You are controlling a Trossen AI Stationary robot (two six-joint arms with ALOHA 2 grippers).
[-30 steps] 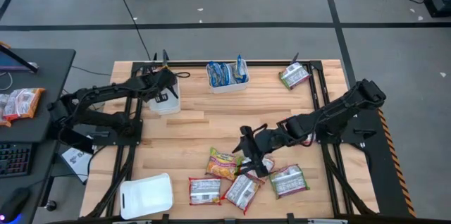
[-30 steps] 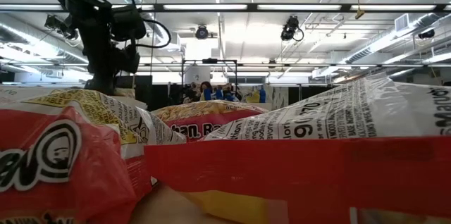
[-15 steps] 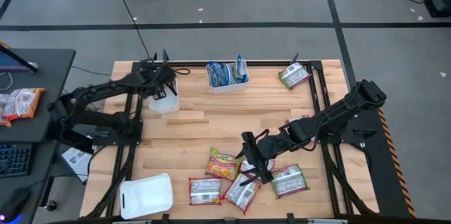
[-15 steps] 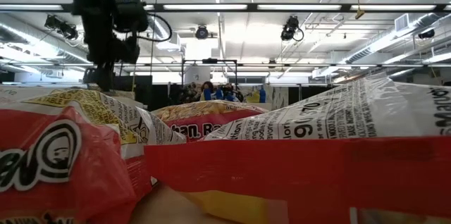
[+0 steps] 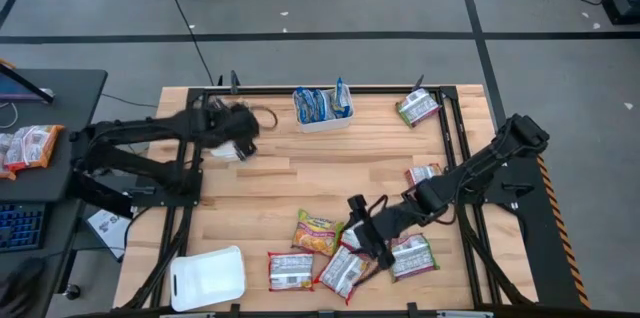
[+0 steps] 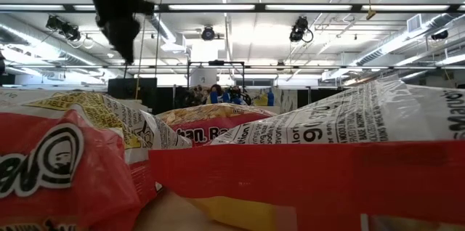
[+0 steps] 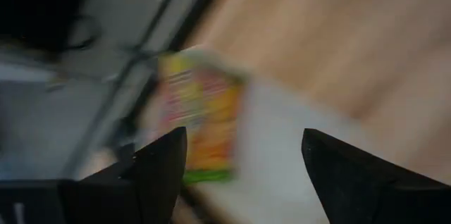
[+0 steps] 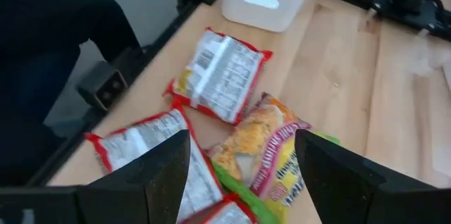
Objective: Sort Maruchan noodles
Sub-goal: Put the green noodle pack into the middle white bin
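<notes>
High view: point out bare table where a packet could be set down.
Free: the wood between the blue-packet tray and the packet cluster, and left-centre above the empty tray. Crowded: the front edge, where the right claw hovers.

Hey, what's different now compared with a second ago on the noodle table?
The left gripper has opened, letting go of a yellow packet into the white tray at the far left, and is pulling back. The right gripper, open, has moved toward the near edge over the loose packets. The packets and trays haven't shifted.
</notes>
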